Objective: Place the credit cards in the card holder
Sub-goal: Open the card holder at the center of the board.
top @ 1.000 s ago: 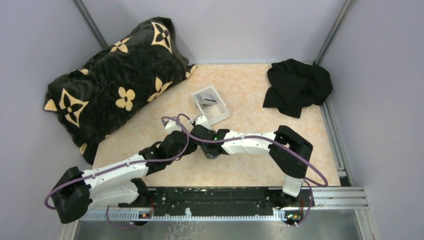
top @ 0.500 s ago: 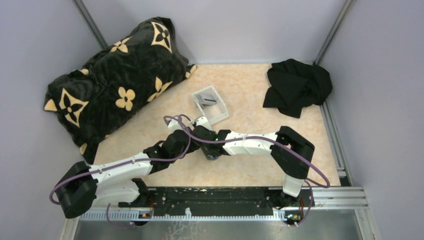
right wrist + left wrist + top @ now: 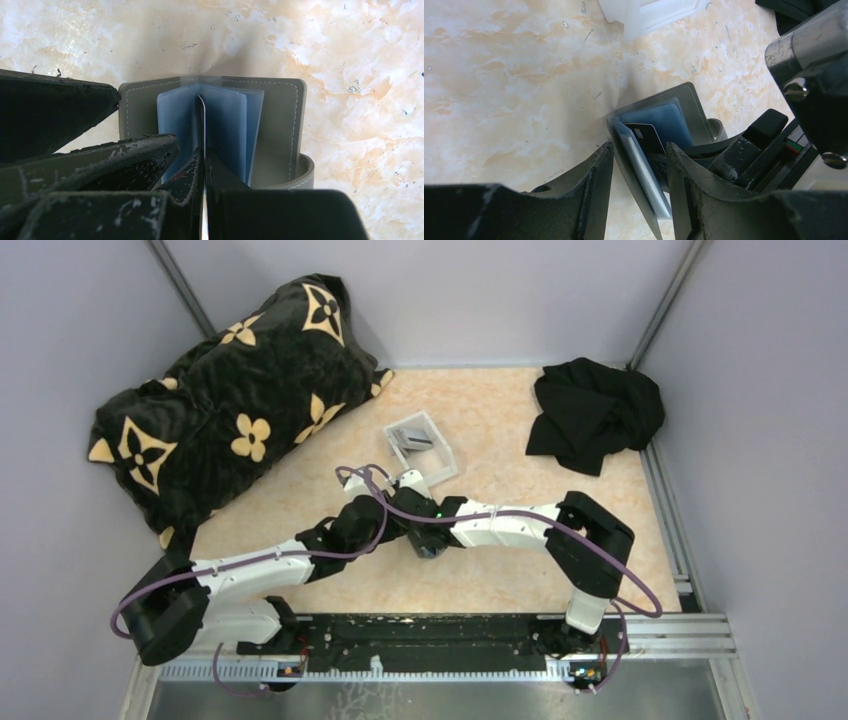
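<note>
Top view: beige marbled tabletop [image 3: 500, 440]; left arm [image 3: 260, 565] and right arm [image 3: 500, 525] converge at frame centre, wrists overlapping, their tips hidden beneath; small white rectangular tray [image 3: 449, 453] just above that meeting point, with a grey card [image 3: 412, 440] inside it; crumpled black cloth [image 3: 595, 415] upper right; black pillow with tan flower pattern [image 3: 230, 410] upper left.

Left wrist view: soft grey bifold card holder [image 3: 694, 105] lies open on the tabletop at centre frame, bluish clear sleeves inside; left gripper [image 3: 640, 147] with jaws part-way apart, straddling the holder's near panel; a black card face shows between the sleeves; bare tabletop visible between the left-hand finger and the panel lower down, so nothing is clamped; right arm's black hardware fills the right edge; corner of the tray at top centre.

Right wrist view: right gripper [image 3: 204, 157] pinched tight on a thin credit card [image 3: 200, 112], seen edge-on and upright; the card's far end sits among the sleeves at the holder's fold; card holder spread open at centre frame; a black finger of the left gripper at left, just beside the holder's left panel.
</note>
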You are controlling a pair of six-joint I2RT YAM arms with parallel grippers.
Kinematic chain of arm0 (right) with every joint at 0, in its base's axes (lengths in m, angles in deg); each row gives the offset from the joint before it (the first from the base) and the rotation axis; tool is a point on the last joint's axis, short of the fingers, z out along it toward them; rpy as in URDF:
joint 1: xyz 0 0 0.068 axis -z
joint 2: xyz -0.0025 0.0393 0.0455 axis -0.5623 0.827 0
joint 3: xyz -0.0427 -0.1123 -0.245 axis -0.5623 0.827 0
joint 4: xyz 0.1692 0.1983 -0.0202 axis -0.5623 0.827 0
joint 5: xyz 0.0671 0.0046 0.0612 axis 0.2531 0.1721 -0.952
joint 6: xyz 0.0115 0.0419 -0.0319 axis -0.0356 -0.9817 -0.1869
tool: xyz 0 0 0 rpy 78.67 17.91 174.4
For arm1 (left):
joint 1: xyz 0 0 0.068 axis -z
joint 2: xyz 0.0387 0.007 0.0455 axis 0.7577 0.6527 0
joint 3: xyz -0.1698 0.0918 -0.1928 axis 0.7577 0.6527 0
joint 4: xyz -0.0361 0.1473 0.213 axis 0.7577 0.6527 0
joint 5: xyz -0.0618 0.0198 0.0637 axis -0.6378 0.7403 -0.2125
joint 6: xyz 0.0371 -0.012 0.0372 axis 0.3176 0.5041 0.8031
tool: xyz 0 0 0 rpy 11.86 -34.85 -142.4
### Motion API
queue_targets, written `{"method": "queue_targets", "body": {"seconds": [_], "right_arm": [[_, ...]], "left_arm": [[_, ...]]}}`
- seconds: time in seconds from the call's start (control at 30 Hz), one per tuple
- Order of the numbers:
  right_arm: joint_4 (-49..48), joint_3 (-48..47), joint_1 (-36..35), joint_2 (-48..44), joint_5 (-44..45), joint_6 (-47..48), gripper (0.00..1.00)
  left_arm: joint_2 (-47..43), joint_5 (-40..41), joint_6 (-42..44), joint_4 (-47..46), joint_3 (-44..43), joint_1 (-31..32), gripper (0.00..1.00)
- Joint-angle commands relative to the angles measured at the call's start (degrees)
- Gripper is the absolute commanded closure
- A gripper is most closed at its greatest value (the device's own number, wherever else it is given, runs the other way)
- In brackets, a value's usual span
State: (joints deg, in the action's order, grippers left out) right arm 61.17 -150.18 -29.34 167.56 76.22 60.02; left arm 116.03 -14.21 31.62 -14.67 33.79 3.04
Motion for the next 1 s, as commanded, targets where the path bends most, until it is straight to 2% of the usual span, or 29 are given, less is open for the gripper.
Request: {"method": "queue_targets", "body": {"seconds": [0.0,0.57,0.97], "right_arm": [[-3.7,-0.1,-2.9,-1.5,-1.4,0.5,1.0],[-5.3,1.7,-2.8,-2.2,-2.5,-1.1,1.0],[-5.9,2.5,-2.1,-2.6,-3.5,-1.6,1.0]], "left_arm": [[4.0,-4.0,0.5,4.2,-1.3,0.6,0.5],[6.4,-8.0,-1.2,5.1,1.0,0.6,0.56],[2.1,-7.0,-2.9,8.2,4.8,0.6,0.59]]}}
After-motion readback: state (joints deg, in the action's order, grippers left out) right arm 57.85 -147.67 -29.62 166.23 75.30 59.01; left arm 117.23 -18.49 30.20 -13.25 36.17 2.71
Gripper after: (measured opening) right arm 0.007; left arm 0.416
